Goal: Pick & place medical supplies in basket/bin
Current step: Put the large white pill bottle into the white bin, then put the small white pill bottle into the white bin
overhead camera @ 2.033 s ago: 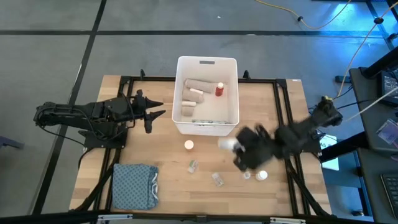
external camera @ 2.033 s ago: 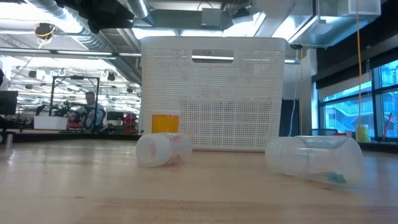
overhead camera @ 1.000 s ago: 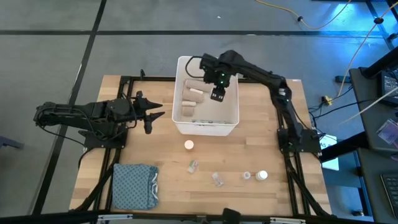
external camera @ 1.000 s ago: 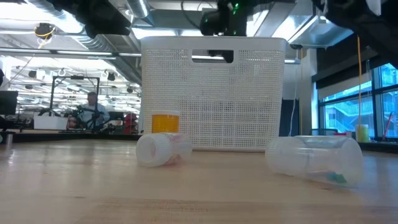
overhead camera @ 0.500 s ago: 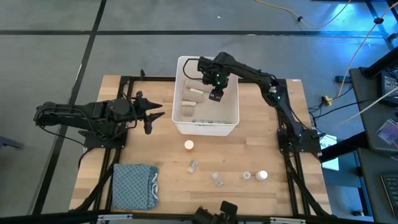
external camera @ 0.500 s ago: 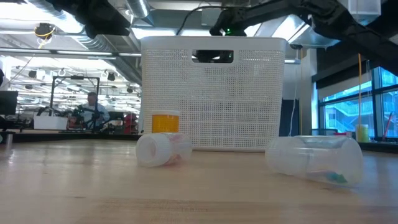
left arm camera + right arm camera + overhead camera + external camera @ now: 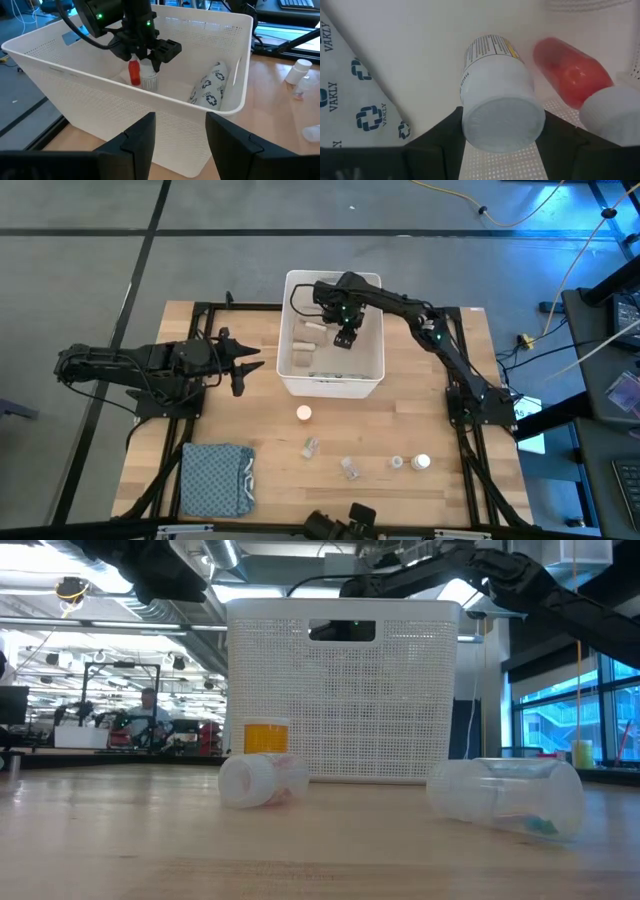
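Observation:
My right gripper (image 7: 343, 337) reaches down into the white tub (image 7: 372, 370) and is shut on a white pill bottle (image 7: 492, 75). The left wrist view shows it (image 7: 146, 56) over that bottle (image 7: 149, 81), beside a red bottle (image 7: 134, 73). Beige bandage rolls (image 7: 310, 330) and a printed packet (image 7: 209, 90) lie on the tub floor. On the table lie a white-capped bottle (image 7: 303, 413), clear vials (image 7: 311, 447) and another white-capped bottle (image 7: 421, 462). My left gripper (image 7: 247, 363) waits open left of the tub. My right gripper pinches the white pill bottle between its two fingers (image 7: 437, 142), at the cap end (image 7: 502, 122). The fingers come from above, pointing down. The bottle stands roughly upright below them, cap toward the wrist. I cannot tell whether its base touches the tub floor.
A folded blue-grey cloth (image 7: 216, 480) lies at the table's near left. In the low view the tub (image 7: 340, 690) stands behind two clear vials (image 7: 262, 780) (image 7: 505, 795) and a yellow-labelled bottle (image 7: 265, 737). Bare wood spreads left of the tub.
My right gripper, with the white bottle, has gone down from above the tub's rim into the tub, drifting slightly toward the table's left. It was over the table's near right two seconds ago. My left arm has kept still.

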### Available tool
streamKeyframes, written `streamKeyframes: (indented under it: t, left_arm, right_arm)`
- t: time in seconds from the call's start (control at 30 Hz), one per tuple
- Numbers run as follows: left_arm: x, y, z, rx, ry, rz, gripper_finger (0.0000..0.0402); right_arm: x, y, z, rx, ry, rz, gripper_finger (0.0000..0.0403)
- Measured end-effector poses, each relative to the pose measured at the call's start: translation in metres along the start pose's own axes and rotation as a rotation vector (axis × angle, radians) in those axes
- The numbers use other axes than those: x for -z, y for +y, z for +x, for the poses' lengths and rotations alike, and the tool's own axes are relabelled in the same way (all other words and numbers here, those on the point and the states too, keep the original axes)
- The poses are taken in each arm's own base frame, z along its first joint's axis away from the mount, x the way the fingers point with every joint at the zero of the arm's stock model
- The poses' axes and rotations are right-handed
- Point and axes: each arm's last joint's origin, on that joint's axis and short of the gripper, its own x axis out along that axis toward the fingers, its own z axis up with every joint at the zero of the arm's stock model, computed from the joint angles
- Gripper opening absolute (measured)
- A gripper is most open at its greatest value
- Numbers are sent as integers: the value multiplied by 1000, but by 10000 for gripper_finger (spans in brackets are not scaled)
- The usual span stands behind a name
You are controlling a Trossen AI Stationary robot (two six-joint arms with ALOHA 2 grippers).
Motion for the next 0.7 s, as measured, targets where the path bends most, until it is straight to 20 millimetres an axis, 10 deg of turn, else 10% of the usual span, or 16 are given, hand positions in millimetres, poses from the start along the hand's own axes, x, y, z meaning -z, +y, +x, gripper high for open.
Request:
streamKeyframes:
  t: [0.7]
  left_arm:
    - [1, 0, 0, -2, 7, 3, 166]
  right_arm:
    - [2, 1, -5, -9, -15, 4, 289]
